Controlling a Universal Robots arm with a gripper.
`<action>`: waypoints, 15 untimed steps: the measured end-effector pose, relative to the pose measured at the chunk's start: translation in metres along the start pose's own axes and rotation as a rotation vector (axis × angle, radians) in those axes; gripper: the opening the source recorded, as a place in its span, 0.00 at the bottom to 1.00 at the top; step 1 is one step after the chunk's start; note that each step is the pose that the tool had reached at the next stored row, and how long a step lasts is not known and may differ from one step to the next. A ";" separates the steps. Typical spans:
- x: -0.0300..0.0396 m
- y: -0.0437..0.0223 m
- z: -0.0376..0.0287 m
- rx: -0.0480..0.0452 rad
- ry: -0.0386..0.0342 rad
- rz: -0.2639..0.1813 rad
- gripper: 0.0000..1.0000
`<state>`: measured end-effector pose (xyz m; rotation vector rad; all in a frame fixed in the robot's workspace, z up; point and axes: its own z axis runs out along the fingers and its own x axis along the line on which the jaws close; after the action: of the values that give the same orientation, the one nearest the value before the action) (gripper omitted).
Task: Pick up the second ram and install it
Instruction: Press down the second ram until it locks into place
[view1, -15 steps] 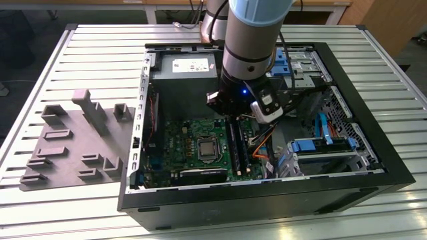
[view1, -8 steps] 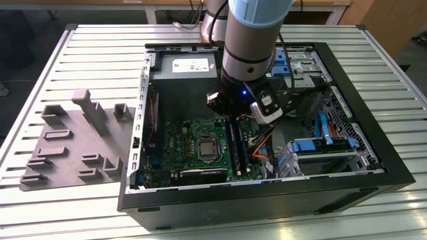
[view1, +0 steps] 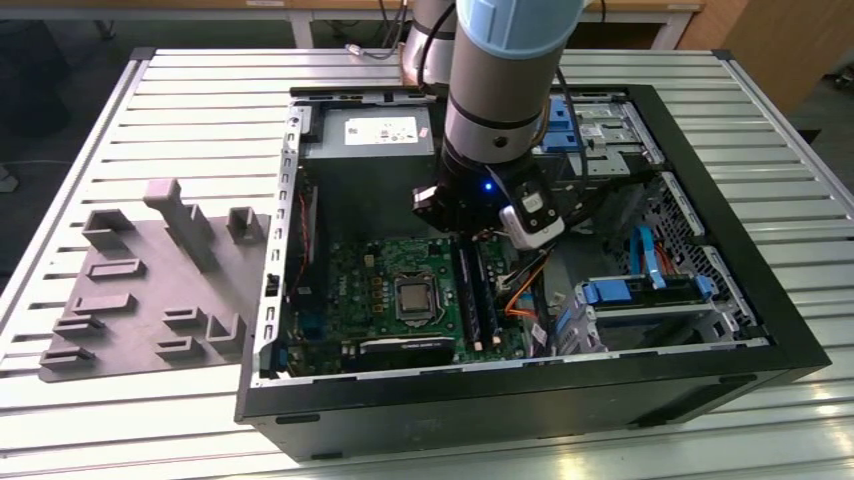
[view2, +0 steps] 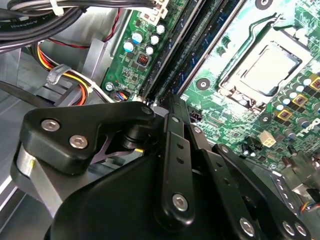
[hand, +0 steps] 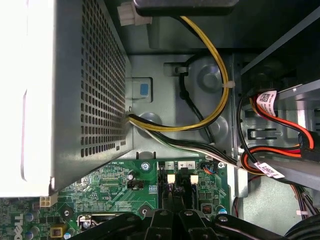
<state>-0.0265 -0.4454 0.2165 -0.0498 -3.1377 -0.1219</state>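
Note:
In the exterior view my gripper (view1: 470, 232) reaches down inside the open computer case, over the far end of the memory slots of the green motherboard (view1: 387, 300). The second ram (view1: 470, 292), a long dark stick, stands in the slot rails and runs toward the case's near wall. The second wrist view shows my black fingers (view2: 172, 150) drawn together, with the gripper (view2: 169, 99) right at the end of the ram (view2: 202, 47). Whether the tips touch it I cannot tell. In the first wrist view the gripper (hand: 172, 212) sits just before the white slot latches (hand: 171, 178).
A grey tray (view1: 147, 280) with upright blocks lies on the slatted table at the exterior view's left. Inside the case are the power supply (view1: 367, 150), the processor socket (view2: 265, 67), bundled yellow and orange cables (hand: 215, 100) and blue drive brackets (view1: 641, 290).

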 end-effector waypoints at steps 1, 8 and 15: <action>0.0000 0.0000 0.0004 -0.0001 0.0000 0.000 0.11; 0.0000 -0.0001 0.0007 0.0000 0.0000 0.000 0.11; 0.0000 0.0009 -0.0118 0.0000 0.0000 0.000 0.11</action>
<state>-0.0266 -0.4454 0.2283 -0.0499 -3.1377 -0.1218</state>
